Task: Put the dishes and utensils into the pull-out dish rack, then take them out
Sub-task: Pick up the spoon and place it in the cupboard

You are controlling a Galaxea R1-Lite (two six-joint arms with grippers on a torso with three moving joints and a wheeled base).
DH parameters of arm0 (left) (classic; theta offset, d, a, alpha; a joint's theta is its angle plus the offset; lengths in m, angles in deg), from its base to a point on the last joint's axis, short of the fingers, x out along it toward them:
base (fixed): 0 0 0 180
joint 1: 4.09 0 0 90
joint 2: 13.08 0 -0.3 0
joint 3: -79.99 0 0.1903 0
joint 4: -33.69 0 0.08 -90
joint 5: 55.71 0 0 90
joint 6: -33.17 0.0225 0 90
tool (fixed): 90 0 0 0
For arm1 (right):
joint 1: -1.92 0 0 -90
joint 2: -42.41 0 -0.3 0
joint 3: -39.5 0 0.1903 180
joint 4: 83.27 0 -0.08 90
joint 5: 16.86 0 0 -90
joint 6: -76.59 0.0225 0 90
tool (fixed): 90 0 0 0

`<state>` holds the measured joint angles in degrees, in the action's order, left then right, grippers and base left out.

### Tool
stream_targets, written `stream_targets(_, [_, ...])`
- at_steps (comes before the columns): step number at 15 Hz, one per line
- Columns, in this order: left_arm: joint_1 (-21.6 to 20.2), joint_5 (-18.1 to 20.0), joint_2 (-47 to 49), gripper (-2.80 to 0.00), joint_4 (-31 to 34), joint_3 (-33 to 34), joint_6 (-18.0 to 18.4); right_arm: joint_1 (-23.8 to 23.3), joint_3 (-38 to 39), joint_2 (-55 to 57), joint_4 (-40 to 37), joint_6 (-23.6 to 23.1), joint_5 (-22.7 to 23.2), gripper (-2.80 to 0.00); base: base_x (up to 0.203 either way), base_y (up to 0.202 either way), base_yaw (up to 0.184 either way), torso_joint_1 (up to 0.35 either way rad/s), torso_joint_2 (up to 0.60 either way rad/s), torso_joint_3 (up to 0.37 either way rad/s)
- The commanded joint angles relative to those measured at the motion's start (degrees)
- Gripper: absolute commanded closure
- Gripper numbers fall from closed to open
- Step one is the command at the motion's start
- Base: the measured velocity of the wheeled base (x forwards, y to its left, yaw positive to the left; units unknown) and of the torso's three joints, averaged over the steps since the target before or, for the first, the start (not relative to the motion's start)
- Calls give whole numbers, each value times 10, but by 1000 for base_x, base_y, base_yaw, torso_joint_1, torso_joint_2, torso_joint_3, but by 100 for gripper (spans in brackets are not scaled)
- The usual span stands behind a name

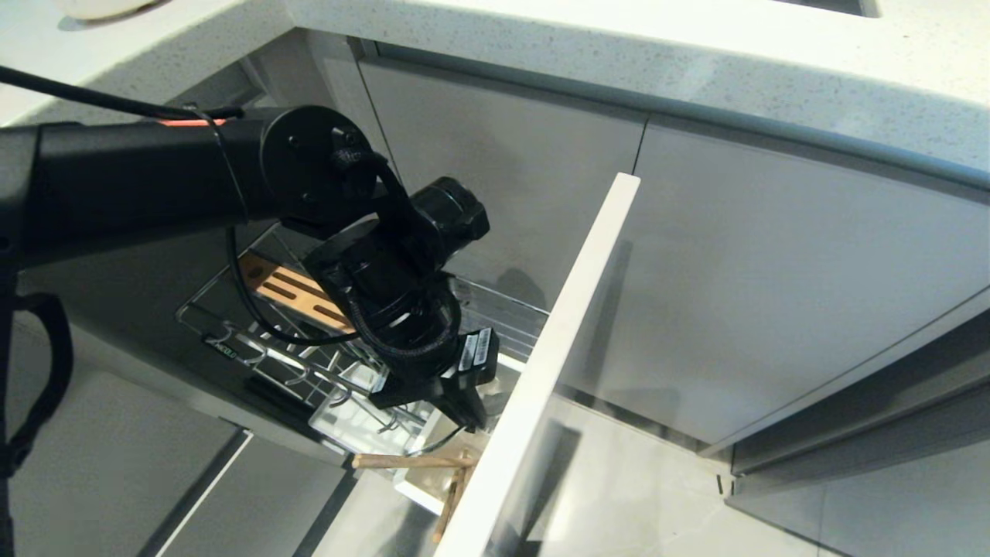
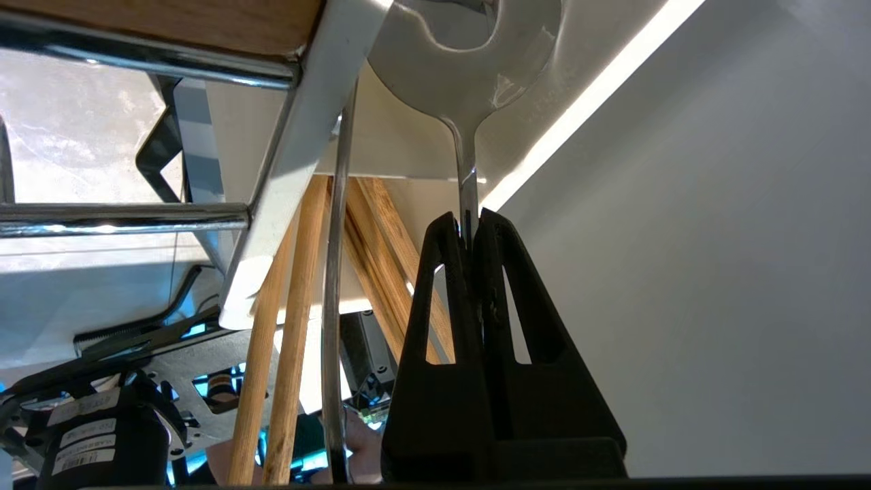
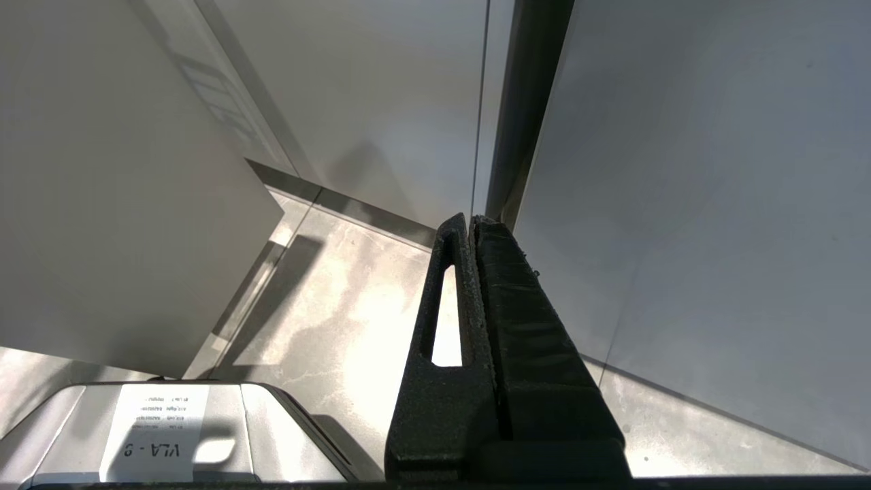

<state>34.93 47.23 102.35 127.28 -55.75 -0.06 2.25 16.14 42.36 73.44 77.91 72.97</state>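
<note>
Rack (image 1: 495,309) stands pulled out beside its pale front panel (image 1: 557,340). You see the left end effector (image 2: 469,228) clamped on the spoon (image 2: 466,102) handle at the rack's caddy end, likely for slotting; chopsticks (image 2: 296,327) lean beside it. Right end effector (image 3: 471,228) parked, jaws together, away from the rack.

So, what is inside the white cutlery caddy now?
Chopsticks lean in the caddy. The spoon is there too, its handle pinched by the left gripper, fingers shut. The caddy's bottom is hidden by its wall and the arm.
</note>
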Motion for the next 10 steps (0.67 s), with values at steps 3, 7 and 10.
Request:
stream_targets(3, [0,1,8,0,1,-1,-3,0,1,0,0,0,0,0,0,0,0,0,0,0])
stream_targets(7, [0,0,14,0,-5,-1,-12,0,1,0,0,0,0,0,0,0,0,0,0,0])
stream_targets(10, [0,0,15,0,-4,-1,-12,0,1,0,0,0,0,0,0,0,0,0,0,0])
